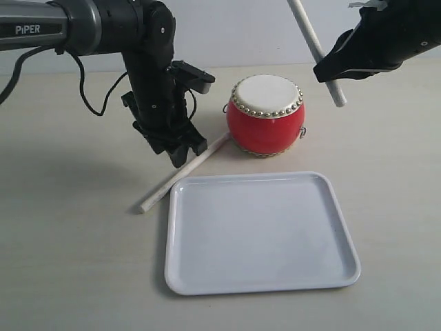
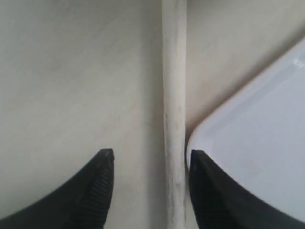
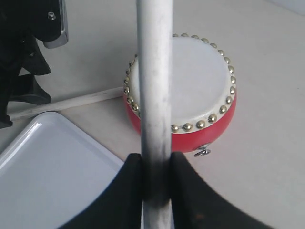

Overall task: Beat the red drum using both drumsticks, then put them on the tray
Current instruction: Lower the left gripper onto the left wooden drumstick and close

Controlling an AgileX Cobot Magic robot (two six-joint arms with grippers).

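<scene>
The red drum (image 1: 265,116) stands on the table just behind the white tray (image 1: 262,234), which holds nothing. One drumstick (image 1: 182,174) lies slanted on the table, running from the drum's base past the tray's far-left corner. My left gripper (image 1: 185,153) hovers right over it, open. In the left wrist view this drumstick (image 2: 174,119) runs between the fingers of the left gripper (image 2: 151,155), close to the one beside the tray's rim (image 2: 257,133). My right gripper (image 1: 325,67) is shut on the other drumstick (image 1: 306,27), held up in the air above and to the right of the drum (image 3: 190,95).
The black left arm (image 1: 148,76) reaches down left of the drum, with its cable trailing behind it. Bare pale tabletop (image 1: 76,262) surrounds the tray. In the right wrist view the left arm (image 3: 24,57) shows beyond the tray's corner (image 3: 52,162).
</scene>
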